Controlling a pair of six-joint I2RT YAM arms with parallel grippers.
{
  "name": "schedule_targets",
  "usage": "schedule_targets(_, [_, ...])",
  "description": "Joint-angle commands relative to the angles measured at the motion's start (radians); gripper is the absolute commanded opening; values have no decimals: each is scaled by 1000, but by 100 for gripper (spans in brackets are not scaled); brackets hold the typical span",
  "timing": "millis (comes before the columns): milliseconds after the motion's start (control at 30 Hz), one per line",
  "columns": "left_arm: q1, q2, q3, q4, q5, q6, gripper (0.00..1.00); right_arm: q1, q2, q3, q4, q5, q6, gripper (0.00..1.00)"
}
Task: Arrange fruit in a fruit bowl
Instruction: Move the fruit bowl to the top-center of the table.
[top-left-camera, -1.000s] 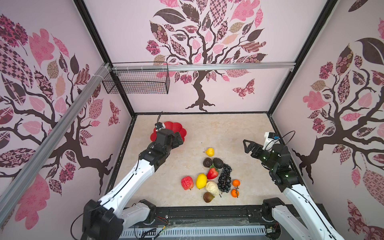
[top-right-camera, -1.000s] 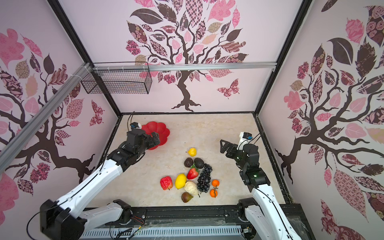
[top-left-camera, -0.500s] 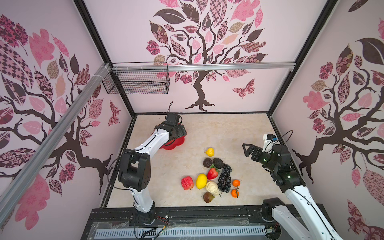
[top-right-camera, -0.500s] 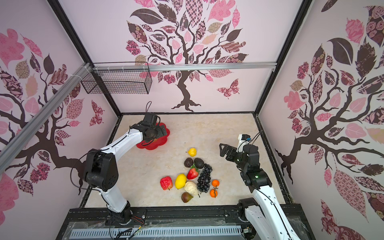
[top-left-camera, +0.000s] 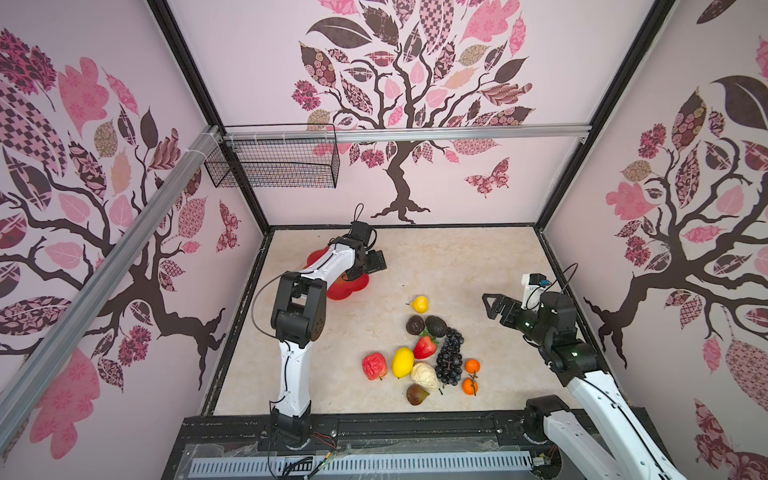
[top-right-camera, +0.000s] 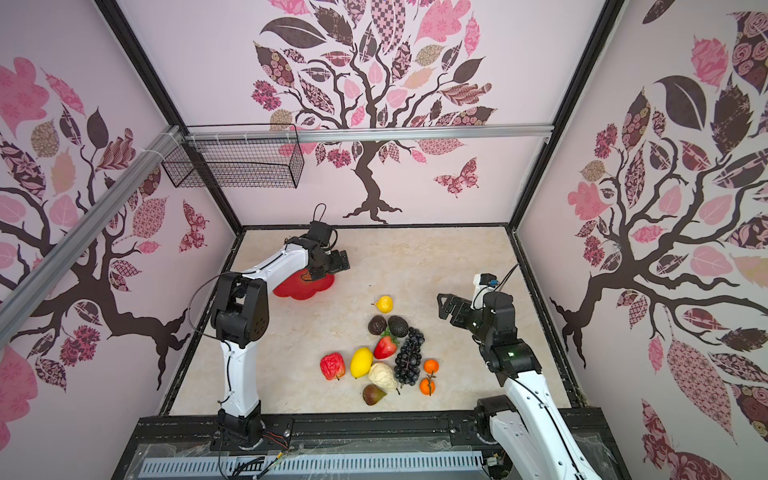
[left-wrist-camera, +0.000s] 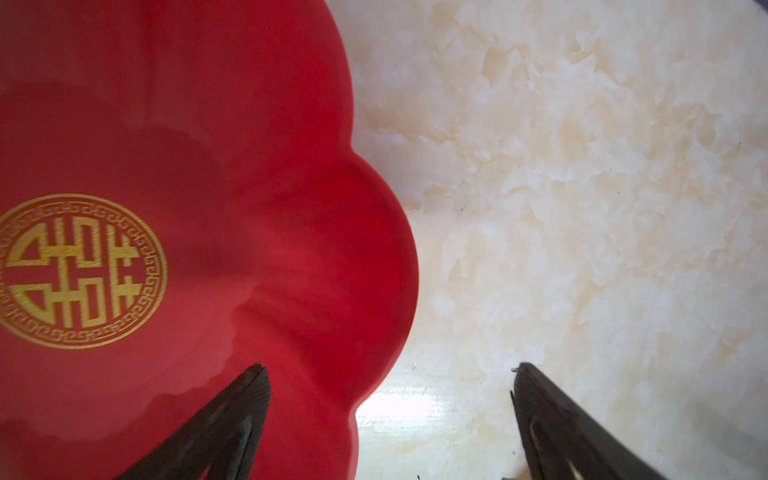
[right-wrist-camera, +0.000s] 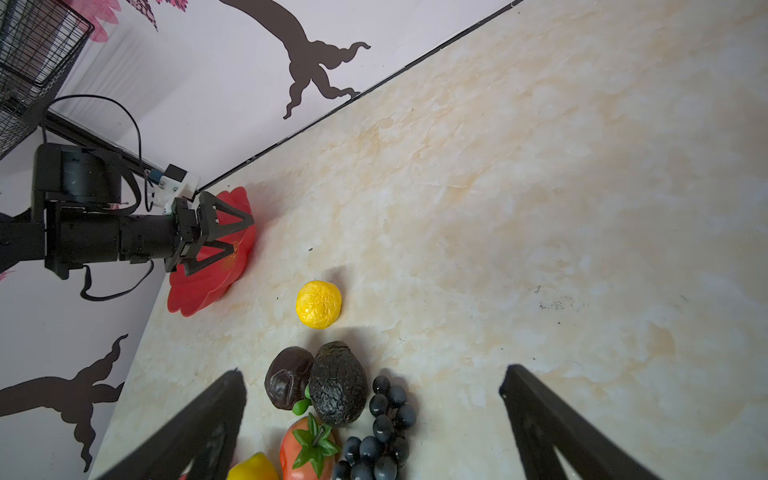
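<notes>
- Fruit (top-right-camera: 380, 376): eleven toy pieces are lying on the tabletop (top-left-camera: 478, 257) in a loose cluster toward the front edge, right of centre. None is resting in the bowl yet.
- Cluster, far to near:
  - a small yellow piece (top-left-camera: 419, 304) is sitting alone
  - a dark round piece (top-left-camera: 414, 325) is touching the avocado (top-left-camera: 435, 326)
  - the strawberry (top-left-camera: 425, 347) is lying beside the grapes (top-left-camera: 449, 358)
  - apple (top-left-camera: 374, 365), lemon (top-left-camera: 403, 362) and cream piece (top-left-camera: 424, 376) are sitting in a row
  - two oranges (top-left-camera: 472, 366) are lying on the right-edge side
  - a brown piece (top-left-camera: 417, 394) is lying nearest the front edge
- Bowl (top-left-camera: 351, 286): red and scalloped, with a gold mark (left-wrist-camera: 81, 270) at its centre. It is sitting empty near the far-left corner, well apart from the cluster and partly hidden under the left arm in both top views.
- Left gripper (left-wrist-camera: 390, 365): it is standing wide apart and holding nothing.
  - One finger (left-wrist-camera: 232, 419) is hanging over the bowl's inside and the other over bare tabletop, so the rim is lying between them.
  - This placing is probably for pinching the rim and drawing the bowl nearer the cluster.
  - Whether either finger is touching the bowl cannot be told.
- Right gripper (right-wrist-camera: 372, 370): its fingers are spread wide and carrying nothing. It is hovering on the cluster's right-edge side, looking over the dark piece, avocado and grapes, seemingly waiting within reach of a first pick.
- Stage, as judged: arranging is not yet beginning, and positioning the bowl seems to be coming first.
</notes>
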Motion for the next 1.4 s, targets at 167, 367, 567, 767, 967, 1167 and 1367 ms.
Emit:
schedule_targets(167, [-65,108,174,-103,12,58,91,1,1,-3,-10,-15,8,100])
schedule_targets(367, [-124,115,218,-109,31,39,89,1,2,0,-20,-7,5,100])
schedule_targets(567, [-189,77,120,-39,87,-4,88,1,-2,10,-35,13,-8,100])
schedule_targets(767, [-252,23,37,18,103,-32,87,1,0,12,-34,11,-8,100])
schedule_targets(967, [-304,-31,4,35,122,-34,87,1,10,-5,-13,-6,10,100])
schedule_targets(1167, [-283,-181,-111,59,118,-29,87,1,55,4,17,-27,15,100])
schedule_targets(1367, [-75,-405,-263,73,-30,-42,93,8,185,39,119,-95,57,100])
